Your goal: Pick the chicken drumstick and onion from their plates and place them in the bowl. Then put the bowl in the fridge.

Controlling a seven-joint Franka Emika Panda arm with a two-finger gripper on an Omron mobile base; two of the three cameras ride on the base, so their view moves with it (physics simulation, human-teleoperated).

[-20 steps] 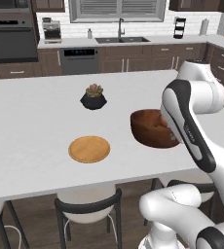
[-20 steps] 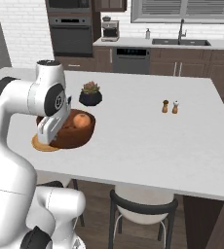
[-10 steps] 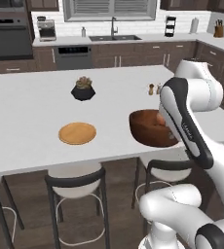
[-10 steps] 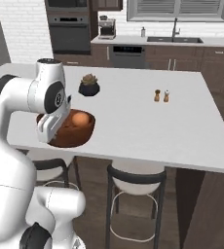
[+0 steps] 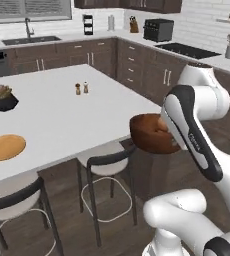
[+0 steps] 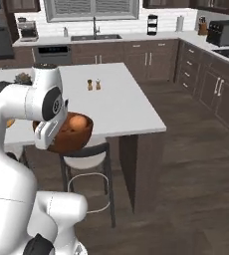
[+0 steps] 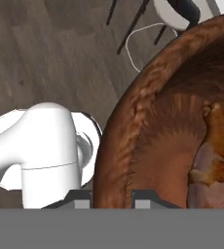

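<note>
The bowl (image 5: 152, 134), with the chicken drumstick (image 7: 215, 160) and the onion (image 6: 76, 122) inside, hangs off the counter (image 5: 62, 112) beside the arm, its rim pinched between the closed fingers (image 7: 83, 197).

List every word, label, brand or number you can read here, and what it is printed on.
Small dark lettering on the arm's white forearm: too blurred to read.
No lettering on the bowl, wooden plate, shakers or countertop appliances.
</note>
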